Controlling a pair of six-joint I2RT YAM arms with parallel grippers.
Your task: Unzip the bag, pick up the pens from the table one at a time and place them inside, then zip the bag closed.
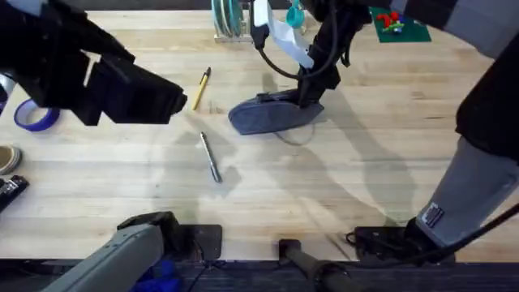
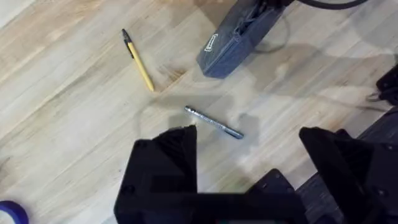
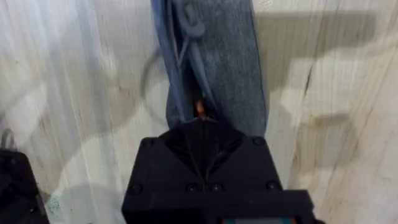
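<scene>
Blue-grey pencil pouch (image 1: 268, 115) lies pinched at its zipper by the right fingers (image 3: 200, 127), contents hidden; left fingers (image 2: 168, 155) spread wide, empty.

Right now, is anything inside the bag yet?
Cannot see inside: the right gripper is shut on the zipper at the bag top, covering the opening. Both pens lie out on the table: the yellow pen and the silver pen.

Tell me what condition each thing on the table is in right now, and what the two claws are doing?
bag: lying on the table, right gripper at its zipper
yellow pen: lying loose on the table
silver pen: lying loose on the table
left gripper: open, above the table
right gripper: shut on the bag's zipper end
</scene>
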